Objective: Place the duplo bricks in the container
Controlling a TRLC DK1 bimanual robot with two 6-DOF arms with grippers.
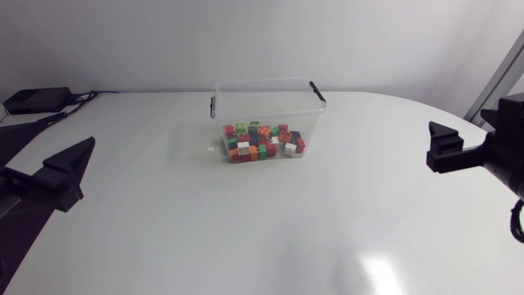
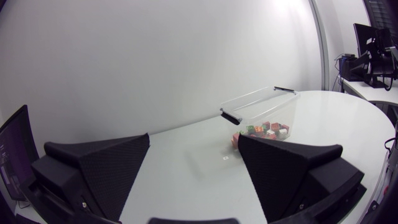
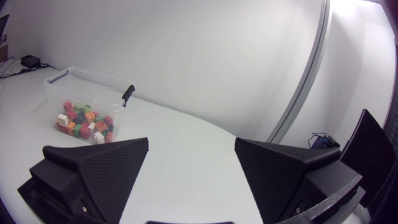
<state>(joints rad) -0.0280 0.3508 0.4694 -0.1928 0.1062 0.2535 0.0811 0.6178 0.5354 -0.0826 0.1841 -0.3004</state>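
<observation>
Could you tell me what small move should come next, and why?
Probably let both arms finish their move: the duplo bricks appear all inside the container, none loose on the table, and the left gripper and right gripper are open, empty.

Broad white table (image 1: pixel 164 221) with a rounded far edge, plain pale wall (image 1: pixel 262 41) behind it, soft even light, 1 bright glare patch (image 1: pixel 381 270) on the near tabletop, small black box (image 1: pixel 37 100) with cables at the far left corner
</observation>
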